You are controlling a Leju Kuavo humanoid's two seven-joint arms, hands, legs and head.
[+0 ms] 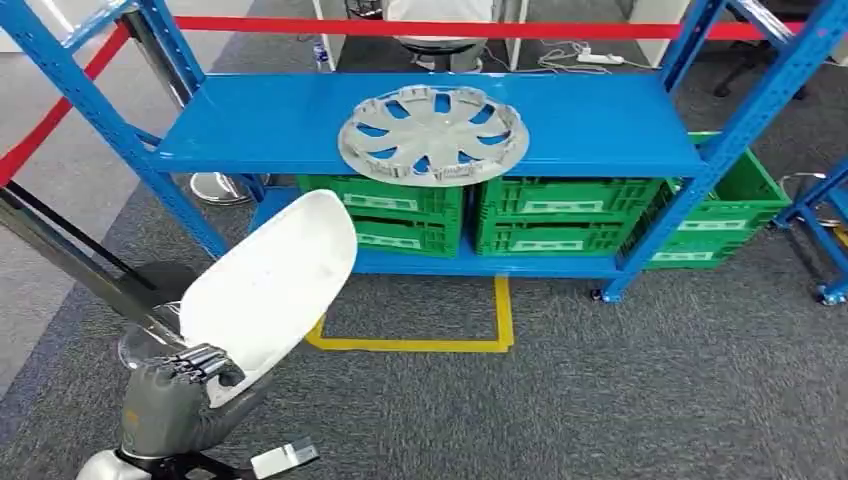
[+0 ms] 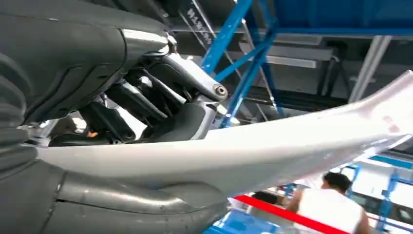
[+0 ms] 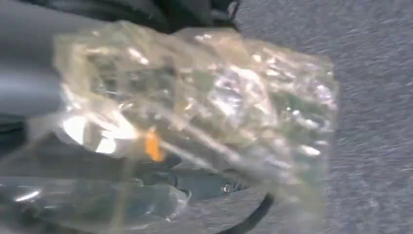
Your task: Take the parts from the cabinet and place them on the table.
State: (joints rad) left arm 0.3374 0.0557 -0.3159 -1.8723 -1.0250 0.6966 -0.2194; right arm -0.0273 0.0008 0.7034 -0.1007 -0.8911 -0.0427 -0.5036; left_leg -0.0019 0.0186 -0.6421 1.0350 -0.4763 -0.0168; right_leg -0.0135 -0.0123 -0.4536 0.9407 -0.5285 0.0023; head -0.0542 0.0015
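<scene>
The white curved panel point(image 1: 270, 285), a smooth shell-like body part, is already off the rack and sits low on the robot's left side, its near edge clamped in the left hand point(image 1: 175, 385), dark fingers point(image 1: 205, 362) over the top face and the thick thumb point(image 2: 141, 202) underneath. My worry is that grip: it is only at one end of a long, slick piece, so the far end can lever down and slide out if the arm swings or the body turns. The raised tip also stands near the blue upright point(image 1: 170, 190) and the lower shelf point(image 1: 480, 264), and could knock them on a careless turn. The right hand point(image 3: 44, 92) is hard to read; in its wrist view a crumpled clear plastic bag point(image 3: 195, 126) lies blurred in front of it over grey carpet, and I cannot tell whether the fingers are closed on it or loose. Further off, a silver hubcap point(image 1: 433, 134) lies flat on the blue top shelf point(image 1: 600, 125), near its front edge, not yet collected. Green crates point(image 1: 480, 215) below hide whatever they contain. No desk shows itself, so the drop-off spot is unknown. A person point(image 2: 336, 202) sits beyond the red tape point(image 2: 287, 214), cut off by the frame.
</scene>
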